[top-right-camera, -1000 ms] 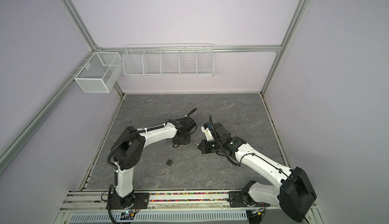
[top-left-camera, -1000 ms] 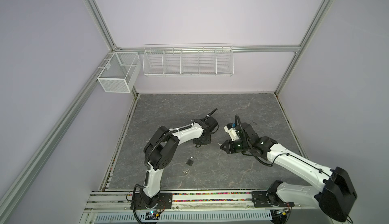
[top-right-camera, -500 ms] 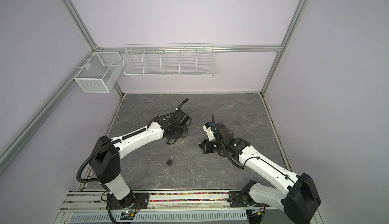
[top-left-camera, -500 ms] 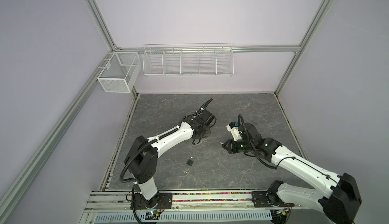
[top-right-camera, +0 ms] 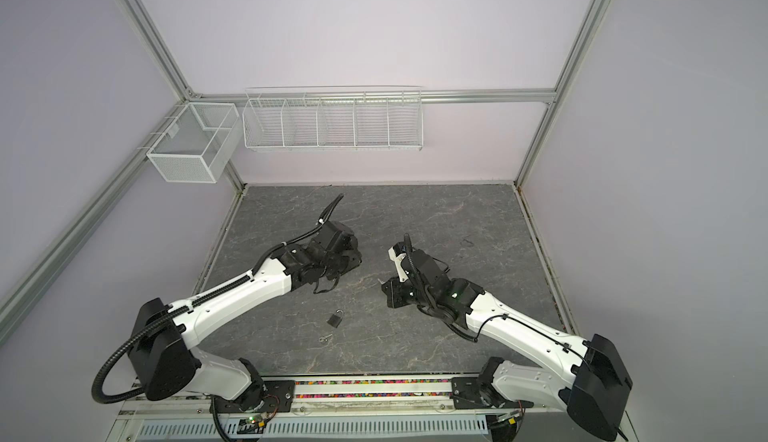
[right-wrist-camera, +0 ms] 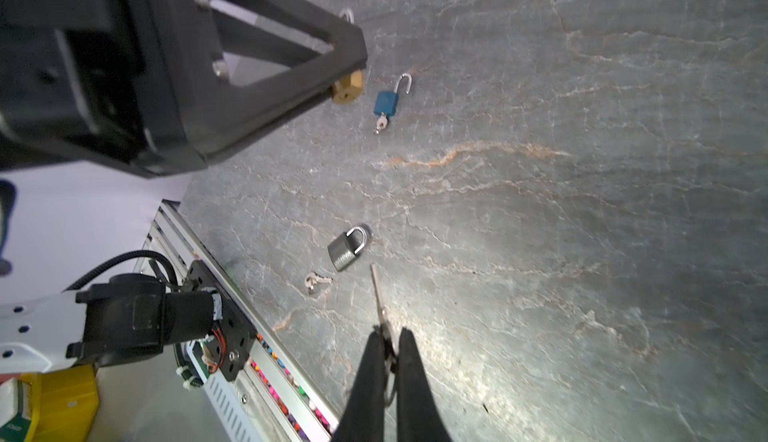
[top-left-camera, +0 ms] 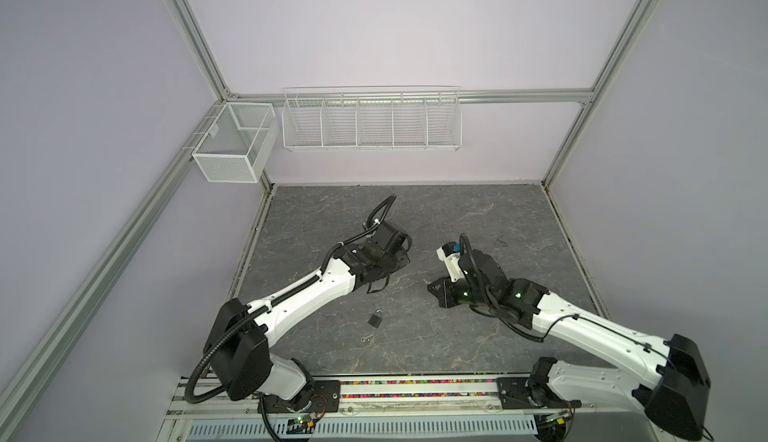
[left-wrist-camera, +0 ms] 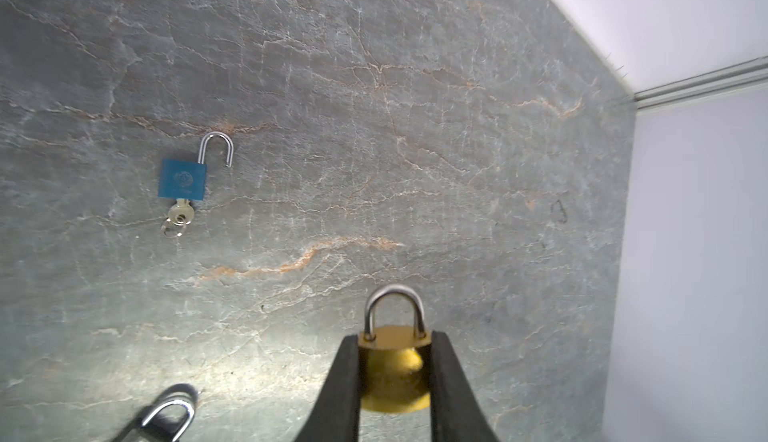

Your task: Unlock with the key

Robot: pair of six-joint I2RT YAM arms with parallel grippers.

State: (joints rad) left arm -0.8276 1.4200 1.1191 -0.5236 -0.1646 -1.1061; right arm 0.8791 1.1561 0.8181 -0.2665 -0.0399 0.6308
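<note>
My left gripper (left-wrist-camera: 395,340) is shut on a brass padlock (left-wrist-camera: 392,373), its steel shackle closed and sticking out past the fingertips. From the right wrist view the padlock's underside (right-wrist-camera: 347,89) shows between the left fingers (right-wrist-camera: 349,51). My right gripper (right-wrist-camera: 388,334) is shut on a silver key (right-wrist-camera: 377,294), whose blade juts out ahead of the fingertips. In both top views the grippers (top-left-camera: 401,260) (top-left-camera: 433,288) face each other over the middle of the floor, a short gap apart.
A blue padlock (left-wrist-camera: 183,178) lies on the grey stone floor, shackle open, key (left-wrist-camera: 179,214) in it. A grey padlock (top-left-camera: 375,318) lies shut nearer the front rail, a loose key (top-left-camera: 366,338) beside it. Wire baskets (top-left-camera: 372,122) hang on the back wall.
The left arm has dropped its raised elbow and stretched out low, still holding the padlock at about the same spot. The right gripper has hardly moved.
</note>
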